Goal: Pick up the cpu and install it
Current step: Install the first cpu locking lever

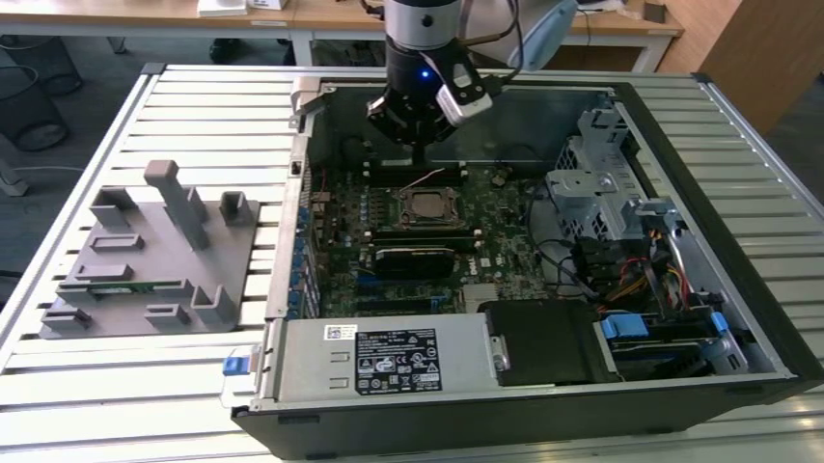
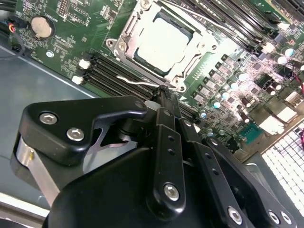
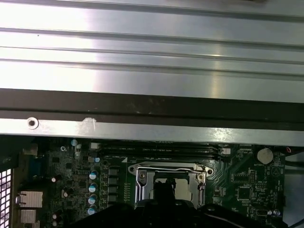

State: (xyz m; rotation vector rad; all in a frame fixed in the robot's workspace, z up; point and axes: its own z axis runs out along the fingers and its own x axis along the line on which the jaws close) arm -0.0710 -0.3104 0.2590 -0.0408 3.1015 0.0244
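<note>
Cpu point(image 2: 164, 42) sits flat in its socket point(image 1: 425, 204) on the green motherboard point(image 1: 508, 227), its pale metal top facing up inside the steel socket frame; in the exterior view that is just above the middle of the frame. In the first wrist view the same chip point(image 3: 183, 186) peeks out low in the picture, partly hidden by the arm's dark body. Right above it, apart from it, hangs the gripper point(image 1: 420, 143), its black fingers point(image 2: 164, 107) drawn together with nothing between them. Beside the socket run dark memory slots point(image 2: 111, 76), and a thin wire lever point(image 2: 135, 81) lies across them. All this is inside an open computer case point(image 1: 727, 289) lying on a slatted metal table point(image 1: 142, 405). At the exterior view's left stands a grey parts holder point(image 1: 149, 256).
</note>
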